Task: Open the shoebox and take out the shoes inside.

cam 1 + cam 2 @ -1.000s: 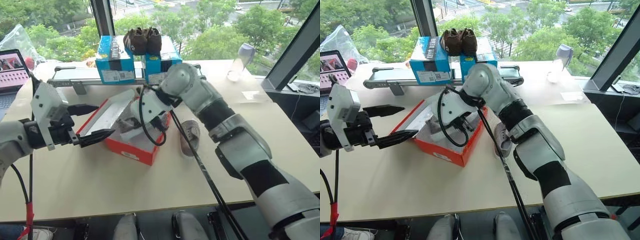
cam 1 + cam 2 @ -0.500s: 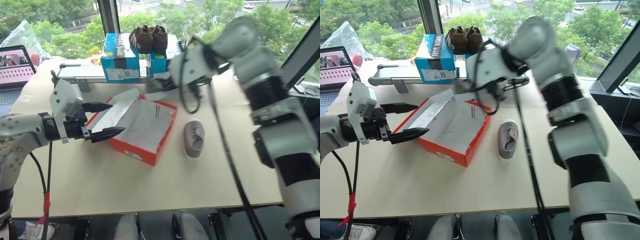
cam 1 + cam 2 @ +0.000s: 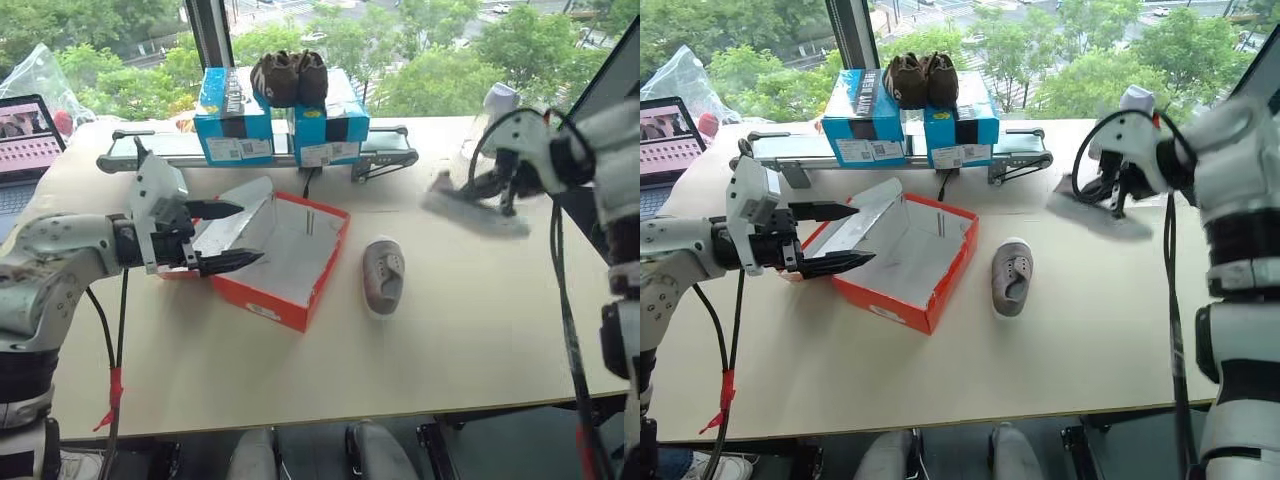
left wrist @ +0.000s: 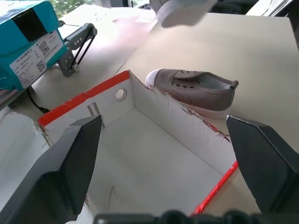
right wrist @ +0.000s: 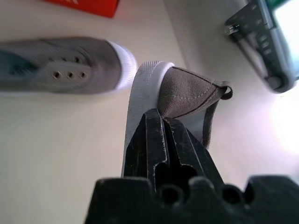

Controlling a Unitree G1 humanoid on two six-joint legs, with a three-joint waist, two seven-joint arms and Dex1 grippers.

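Note:
The red shoebox (image 3: 268,304) stands open at the table's middle left, its white inside bare and its lid (image 3: 236,214) leaning up on the left. One greyish-mauve shoe (image 3: 383,276) lies on the table just right of the box. My right gripper (image 5: 163,122) is shut on the heel of the other shoe (image 3: 474,209), held in the air over the right side of the table. At the box's left side by the lid, my left gripper (image 3: 235,236) hangs open, and its fingers (image 4: 70,172) straddle the box's inside.
Two blue boxes (image 3: 232,125) stand at the back with a dark brown pair (image 3: 286,78) on top. A grey bar-shaped device (image 3: 250,155) lies under them. A laptop (image 3: 25,135) sits at the far left, a clear bottle (image 3: 495,100) at the back right.
My right gripper has come up out of the box with the second shoe and swung far right. My left gripper has edged in toward the lid.

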